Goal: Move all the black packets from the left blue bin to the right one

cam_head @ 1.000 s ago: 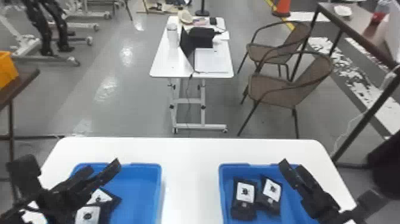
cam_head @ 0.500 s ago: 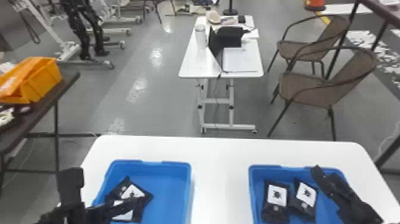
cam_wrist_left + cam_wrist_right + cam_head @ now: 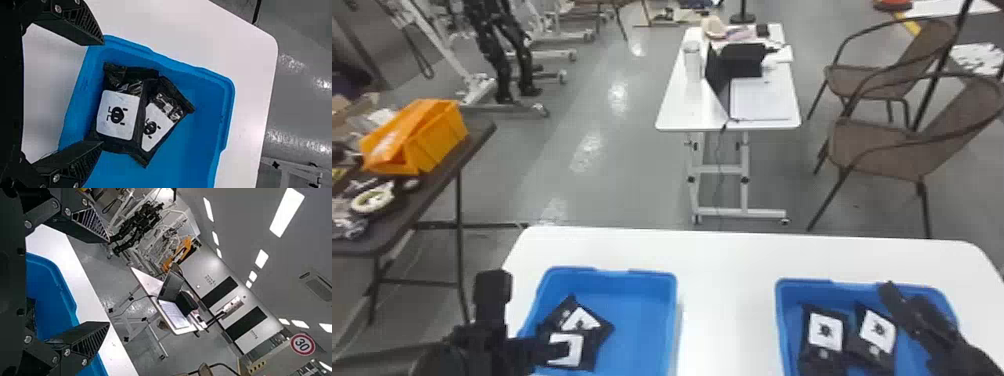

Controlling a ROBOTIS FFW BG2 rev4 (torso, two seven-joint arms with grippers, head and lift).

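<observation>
Spanning the head view's bottom edge is the white table (image 3: 722, 280); next in size, beyond it, a white desk (image 3: 682, 105) w/ brown chairs (image 3: 882, 145) to its R. On the table sit the L bin (image 3: 674, 310) and R bin (image 3: 802, 284), well apart. L gripper (image 3: 531, 310) hangs over the L bin's outer side, jaws spread, w/ the near packet (image 3: 117, 115) approx. btwn its tips; can't tell if it's touching. R gripper (image 3: 904, 295) is above the R bin's outer side, jaws also apart, nothing btwn. Near packet partly overlaps the far packet (image 3: 166, 105), both in the L bin; at least 2 packets (image 3: 824, 332) lie side by side in the R bin. Smallest: their white labels (image 3: 878, 331).
</observation>
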